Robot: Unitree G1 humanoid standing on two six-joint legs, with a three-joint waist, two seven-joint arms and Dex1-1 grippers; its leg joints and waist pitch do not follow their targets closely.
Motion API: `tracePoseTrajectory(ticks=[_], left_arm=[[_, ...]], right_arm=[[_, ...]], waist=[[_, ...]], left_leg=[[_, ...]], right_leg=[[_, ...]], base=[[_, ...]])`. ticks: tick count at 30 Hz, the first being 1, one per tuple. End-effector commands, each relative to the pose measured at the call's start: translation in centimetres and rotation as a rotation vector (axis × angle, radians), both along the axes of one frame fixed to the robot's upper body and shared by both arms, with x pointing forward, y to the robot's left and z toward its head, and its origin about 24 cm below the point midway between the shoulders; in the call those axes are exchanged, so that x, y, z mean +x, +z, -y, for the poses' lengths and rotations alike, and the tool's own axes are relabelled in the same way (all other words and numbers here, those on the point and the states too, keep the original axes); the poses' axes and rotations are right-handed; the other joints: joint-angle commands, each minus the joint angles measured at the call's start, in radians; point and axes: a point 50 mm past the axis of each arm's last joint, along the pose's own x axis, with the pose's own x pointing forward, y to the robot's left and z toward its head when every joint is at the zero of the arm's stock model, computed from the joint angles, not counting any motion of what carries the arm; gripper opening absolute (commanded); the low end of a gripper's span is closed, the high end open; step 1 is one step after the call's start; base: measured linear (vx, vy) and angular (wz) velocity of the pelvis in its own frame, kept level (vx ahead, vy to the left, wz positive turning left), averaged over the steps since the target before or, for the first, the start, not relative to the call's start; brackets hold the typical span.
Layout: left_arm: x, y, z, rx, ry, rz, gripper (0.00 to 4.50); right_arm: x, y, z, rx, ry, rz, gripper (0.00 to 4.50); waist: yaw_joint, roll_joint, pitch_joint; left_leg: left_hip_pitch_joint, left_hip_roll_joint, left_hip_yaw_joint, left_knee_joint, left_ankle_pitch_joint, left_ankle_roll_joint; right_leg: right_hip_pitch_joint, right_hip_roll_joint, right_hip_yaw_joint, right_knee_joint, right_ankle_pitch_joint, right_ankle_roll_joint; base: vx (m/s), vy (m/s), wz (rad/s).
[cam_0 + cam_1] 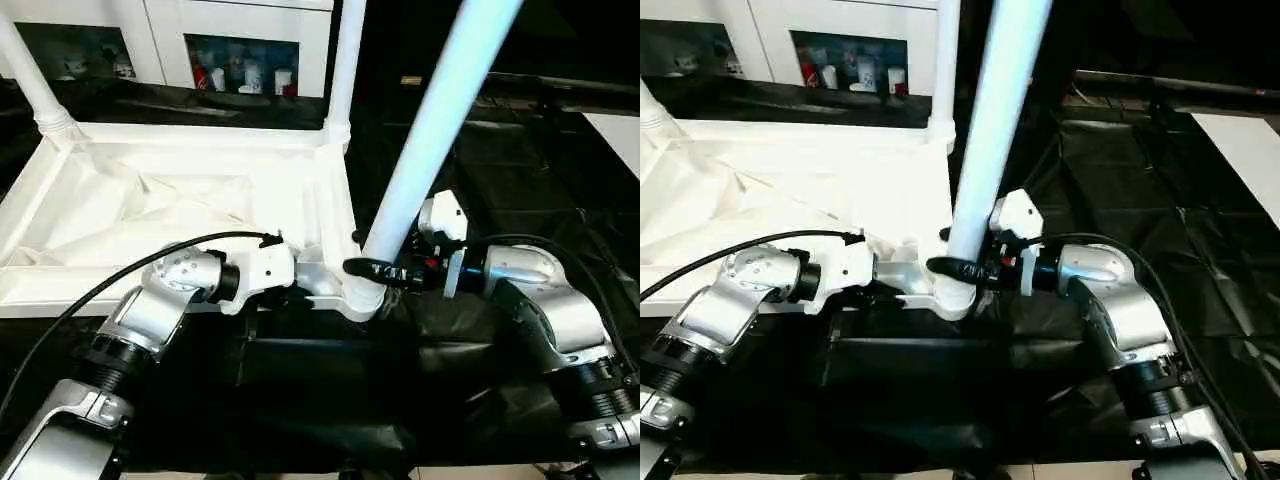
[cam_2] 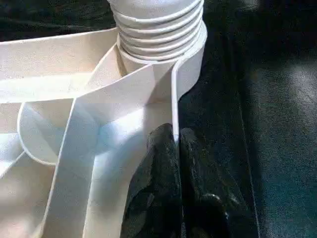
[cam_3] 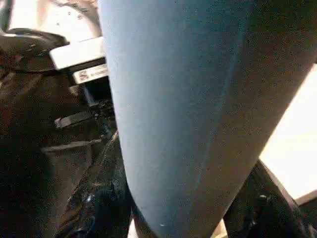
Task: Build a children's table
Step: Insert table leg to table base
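Black sheeting over the work surface [image 1: 520, 170], cabinet w/ bottles behind. Tabletop [image 1: 150, 210] lies underside up, two legs already standing in the far sockets. Right gripper [image 1: 375, 270] clamped low on third leg [image 1: 420, 150], which leans in the near corner socket [image 1: 362, 297]. Left gripper [image 2: 173, 168] pinched on the rim wall just beside it. Prob light, stiff, slick plastic; grip low nr the flare

Black sheeting [image 1: 330, 390] covers the work surface, with a white cabinet [image 1: 240, 40] holding small items behind.
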Motion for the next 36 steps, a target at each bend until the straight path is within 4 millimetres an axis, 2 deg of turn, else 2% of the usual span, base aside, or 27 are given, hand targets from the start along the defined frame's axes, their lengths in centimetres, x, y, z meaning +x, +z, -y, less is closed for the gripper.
tracePoseTrajectory(ticks=[1,5,8,13,17,22,23,24,26,27,29,30,31,32,34,35,36], left_arm=[[-1.0,-1.6,0.0,0.082,-0.083,-0.082,0.0],[-0.8,-1.4,0.1,0.099,-0.093,-0.07,0.0],[-0.3,-1.2,0.0,0.104,-0.068,-0.043,0.0],[0.2,-1.2,-0.5,0.114,-0.029,-0.013,0.0],[0.2,-1.3,-1.0,0.128,-0.025,-0.019,0.0],[0.3,-1.4,-1.3,0.137,-0.005,-0.024,0.0],[0.5,-1.6,-1.5,0.146,0.027,-0.018,0.0],[0.5,-1.6,-1.5,0.146,0.028,-0.018,0.0],[0.7,-1.8,-1.6,0.151,0.068,-0.01,0.0],[1.2,-2.0,-1.6,0.136,0.155,-0.01,0.0],[1.5,-2.2,-1.4,0.119,0.215,-0.029,0.0],[1.5,-2.2,-1.3,0.117,0.218,-0.032,0.0],[1.5,-2.2,-1.3,0.114,0.225,-0.037,0.0],[1.6,-2.4,-0.7,0.1,0.264,-0.069,0.0],[1.6,-2.5,-0.5,0.096,0.282,-0.082,0.0],[1.7,-2.5,-0.1,0.1,0.302,-0.087,0.0],[1.8,-2.5,0.1,0.103,0.311,-0.087,0.0]], right_arm=[[-2.1,-5.5,-0.2,-0.134,0.107,-0.253,1.8],[-2.0,-5.7,-0.2,-0.141,0.11,-0.251,1.8],[-1.9,-5.8,-0.2,-0.138,0.107,-0.24,1.8],[-2.0,-6.2,-0.2,-0.146,0.094,-0.22,1.8],[-2.0,-6.3,-0.2,-0.139,0.088,-0.218,1.8],[-1.5,-6.6,0.0,-0.142,0.015,-0.204,1.8],[-0.7,-6.8,0.2,-0.156,-0.079,-0.173,1.8],[-0.6,-6.8,0.2,-0.156,-0.081,-0.173,1.8],[0.2,-7.1,0.5,-0.16,-0.196,-0.16,1.8],[1.2,-7.2,0.8,-0.13,-0.332,-0.178,1.8],[1.5,-7.4,0.9,-0.102,-0.409,-0.212,1.8],[1.6,-7.5,0.9,-0.1,-0.414,-0.215,1.8],[1.6,-7.5,0.9,-0.096,-0.422,-0.222,1.8],[1.9,-8.1,0.9,-0.115,-0.505,-0.245,1.8],[2.1,-8.3,0.9,-0.126,-0.546,-0.256,1.8],[2.3,-8.6,0.9,-0.133,-0.595,-0.264,1.8],[2.4,-8.7,0.9,-0.135,-0.618,-0.268,1.8]], waist=[[-0.006,0.005,-0.032],[-0.005,0.007,-0.03],[-0.006,0.008,-0.033],[-0.006,0.009,-0.026],[-0.006,0.009,-0.022],[-0.008,0.009,-0.021],[-0.009,0.011,-0.019],[-0.01,0.01,-0.019],[-0.013,0.011,-0.013],[-0.018,0.013,-0.009],[-0.022,0.011,-0.009],[-0.024,0.012,-0.011],[-0.028,0.012,-0.011],[-0.033,0.016,-0.012],[-0.038,0.017,-0.01],[-0.041,0.017,-0.006],[-0.041,0.018,-0.007]], left_leg=[[0.009,0.072,-0.027,-0.07,-0.112,0.069],[0.01,0.074,-0.029,-0.074,-0.13,0.059],[0.012,0.074,-0.028,-0.073,-0.124,0.054],[0.014,0.075,-0.031,-0.08,-0.188,0.031],[0.018,0.077,-0.038,-0.087,-0.259,0.011],[0.016,0.077,-0.038,-0.089,-0.253,0.011],[0.015,0.077,-0.039,-0.091,-0.265,0.007],[0.016,0.076,-0.039,-0.091,-0.274,0.004],[0.014,0.075,-0.046,-0.096,-0.317,-0.01],[0.015,0.075,-0.056,-0.1,-0.365,-0.026],[0.024,0.073,-0.06,-0.1,-0.402,-0.032],[0.026,0.073,-0.06,-0.101,-0.405,-0.032],[0.023,0.074,-0.062,-0.105,-0.407,-0.03],[0.018,0.075,-0.063,-0.11,-0.397,-0.031],[0.011,0.076,-0.064,-0.114,-0.386,-0.039],[0.016,0.074,-0.064,-0.113,-0.431,-0.046],[0.02,0.073,-0.064,-0.112,-0.449,-0.046]], right_leg=[[0.035,-0.086,0.05,-0.065,-0.128,-0.264],[0.033,-0.087,0.049,-0.068,-0.153,-0.256],[0.034,-0.086,0.049,-0.066,-0.132,-0.26],[0.032,-0.089,0.051,-0.077,-0.213,-0.247],[0.027,-0.093,0.054,-0.091,-0.357,-0.21],[0.024,-0.092,0.055,-0.091,-0.35,-0.204],[0.023,-0.093,0.055,-0.094,-0.375,-0.2],[0.02,-0.092,0.055,-0.095,-0.395,-0.196],[0.018,-0.095,0.055,-0.102,-0.489,-0.171],[0.012,-0.1,0.055,-0.11,-0.606,-0.136],[0.003,-0.099,0.054,-0.122,-0.678,-0.104],[0.003,-0.098,0.055,-0.122,-0.672,-0.101],[0.005,-0.096,0.052,-0.121,-0.643,-0.102],[0.011,-0.095,0.05,-0.118,-0.594,-0.112],[0.013,-0.094,0.049,-0.113,-0.544,-0.129],[0.005,-0.093,0.049,-0.116,-0.558,-0.131],[0.003,-0.095,0.049,-0.12,-0.577,-0.126]], base=[[0.0,0.0,0.0],[0.0,0.0,0.0],[0.0,0.0,0.0],[0.0,0.0,0.0],[0.0,0.0,0.0],[0.0,0.0,0.0],[0.0,0.0,0.0],[0.0,0.0,0.0],[0.0,0.0,0.0],[0.0,0.0,0.0],[-0.053,0.01,-0.06],[0.0,0.0,0.0],[0.0,0.0,0.0],[0.0,0.0,0.0],[0.0,0.0,0.0],[0.0,0.0,0.0],[0.0,0.0,0.0]])
